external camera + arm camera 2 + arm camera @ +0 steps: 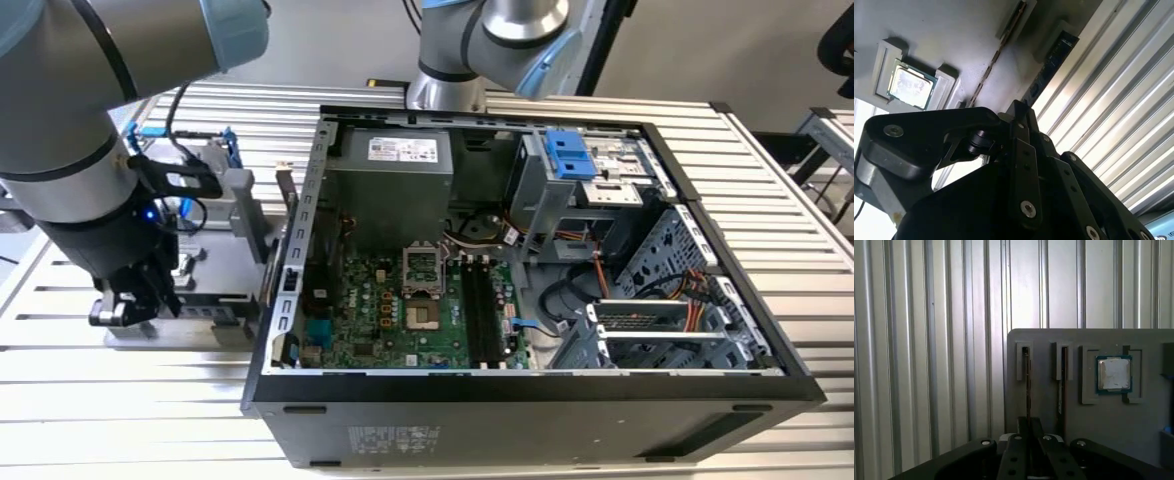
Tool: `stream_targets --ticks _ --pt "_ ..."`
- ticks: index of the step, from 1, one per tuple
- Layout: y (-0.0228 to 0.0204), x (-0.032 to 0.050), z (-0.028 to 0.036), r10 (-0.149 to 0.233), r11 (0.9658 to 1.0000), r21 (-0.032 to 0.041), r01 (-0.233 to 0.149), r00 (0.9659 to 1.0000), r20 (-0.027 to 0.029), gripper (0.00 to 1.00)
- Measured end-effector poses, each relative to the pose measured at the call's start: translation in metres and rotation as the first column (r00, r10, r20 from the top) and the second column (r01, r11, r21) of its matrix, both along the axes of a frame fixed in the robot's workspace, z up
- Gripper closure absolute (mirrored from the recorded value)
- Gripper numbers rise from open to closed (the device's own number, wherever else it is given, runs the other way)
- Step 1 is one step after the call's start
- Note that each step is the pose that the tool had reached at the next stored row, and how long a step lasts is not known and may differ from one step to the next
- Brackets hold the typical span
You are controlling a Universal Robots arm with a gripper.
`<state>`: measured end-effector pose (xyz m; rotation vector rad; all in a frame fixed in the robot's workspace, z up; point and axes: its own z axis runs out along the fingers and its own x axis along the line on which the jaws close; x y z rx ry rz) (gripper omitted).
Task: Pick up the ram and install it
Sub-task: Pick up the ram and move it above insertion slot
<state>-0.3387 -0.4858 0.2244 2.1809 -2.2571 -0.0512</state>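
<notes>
Two ram sticks stand on edge in slots of a grey holder block (1144, 440) beside the open computer case (534, 390). In the first wrist view the thin edge of one ram (1027, 380) runs straight in between my fingertips, and my gripper (1029, 432) is shut on it. The other ram stick (1060, 385) stands free in the neighbouring slot. In the second wrist view the held ram (1004, 45) leads to the gripper (1016, 112). In the exterior view the gripper (134, 300) sits low over the holder (214, 300), on the exterior view's left of the case.
A processor chip (1113, 374) lies in a recess of the holder. Inside the case, the motherboard (380, 320) carries long black memory slots (481, 310). A blue-fronted drive cage (581, 165) and cables are at the back. A second arm's base (447, 85) stands behind the case. A ribbed metal table (107, 400) lies underneath.
</notes>
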Motion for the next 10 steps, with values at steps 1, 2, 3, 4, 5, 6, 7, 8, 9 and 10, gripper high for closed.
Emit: stream_targets --ticks 1,2,3,4,5,6,7,8,9,10 --pt "0.0 0.0 0.0009 0.0 1.0 0.0001 0.0 1.0 0.0001 1.0" --pt "0.0 -0.0001 0.0019 0.0 1.0 0.0 0.0 1.0 0.0001 1.0" --pt "0.0 -0.0001 0.0026 0.0 1.0 0.0 0.0 1.0 0.0002 1.0" --pt "0.0 -0.0002 0.0033 0.0 1.0 0.0 0.0 1.0 0.0006 1.0" --pt "0.0 -0.0003 0.0038 0.0 1.0 0.0001 0.0 1.0 0.0012 1.0" --pt "0.0 -0.0003 0.0043 0.0 1.0 0.0001 0.0 1.0 0.0015 1.0" --pt "0.0 -0.0003 0.0049 0.0 1.0 0.0 0.0 1.0 0.0016 1.0" --pt "0.0 -0.0004 0.0058 0.0 1.0 0.0 0.0 1.0 0.0016 1.0" --pt "0.0 -0.0004 0.007 0.0 1.0 0.0 0.0 1.0 0.0016 1.0" --pt "0.0 -0.0004 0.0086 0.0 1.0 -0.0001 0.0 1.0 0.0016 1.0"
